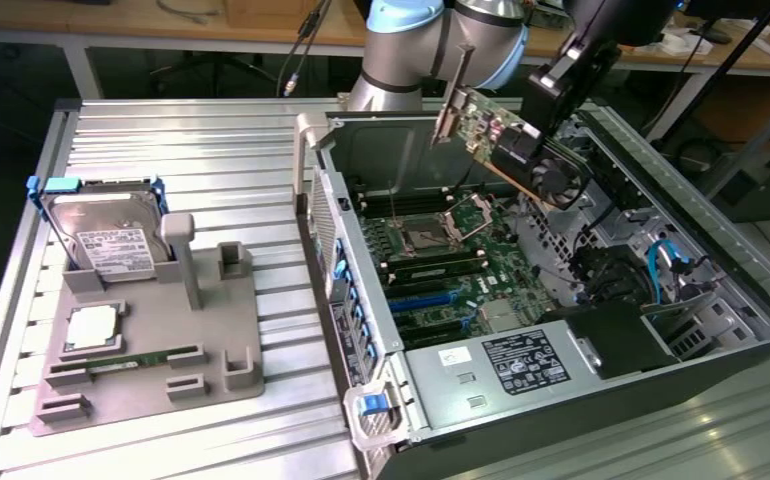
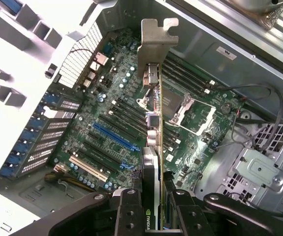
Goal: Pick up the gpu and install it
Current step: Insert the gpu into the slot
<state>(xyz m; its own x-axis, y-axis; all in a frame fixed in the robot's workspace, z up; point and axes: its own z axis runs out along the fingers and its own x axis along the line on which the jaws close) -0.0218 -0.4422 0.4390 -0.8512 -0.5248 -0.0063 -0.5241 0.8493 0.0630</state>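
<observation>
The gpu [image 1: 512,145] is being held up in the air over the open PC case [image 1: 705,260], clear of the motherboard [image 1: 452,260] and not seated in anything. In the exterior view it's being carried at roughly 1 o'clock from the middle of the case, tilted, with its silver end bracket [image 1: 452,105] pointing toward 10 o'clock and the black fan [image 1: 559,178] facing down toward 4 o'clock.

The claw [image 1: 541,95] is being kept clamped on the gpu, with the card pinched between the two fingers [image 2: 127,211]. From the wrist view the card [image 2: 154,147] is being seen edge-on, running away from the claw [image 2: 154,209] with the bracket [image 2: 156,42] at the far end. Underneath it the board is being shown nicely: the CPU socket [image 2: 190,105] off to one side of the card and the long blue slot [image 2: 114,137] off to the other. The card is being hung well above both, touching neither.

Over at 9 o'clock in the exterior view, a grey parts holder [image 1: 158,330] is being left sitting on the slatted metal tabletop [image 1: 158,150]. A hard drive [image 1: 105,235] is being propped upright at its 12 o'clock end, a square processor chip [image 1: 92,328] is being kept flat just below that, and a narrow memory stick [image 1: 145,360] is being cradled toward 6 o'clock. The power supply [image 1: 519,365] is being housed at the case's 6 o'clock end.
</observation>
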